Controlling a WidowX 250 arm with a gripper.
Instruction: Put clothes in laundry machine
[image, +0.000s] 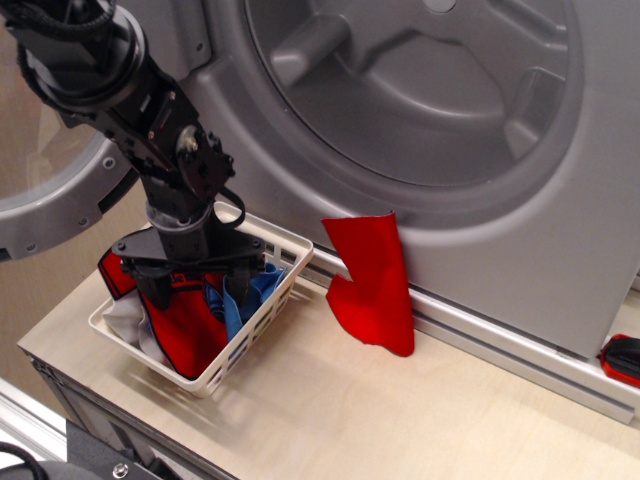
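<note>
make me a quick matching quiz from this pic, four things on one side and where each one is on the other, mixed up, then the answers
Things:
1. red T-shirt
2. loose red cloth
3. gripper
4. round door

Places:
A. swung open at the far left of the washer
B. leaning against the washer's front, to the right of the basket
C. lying in the white basket, beside the blue cloth
D. lowered into the basket, fingers spread over the clothes

Pairs: 1-C, 2-B, 3-D, 4-A
</note>
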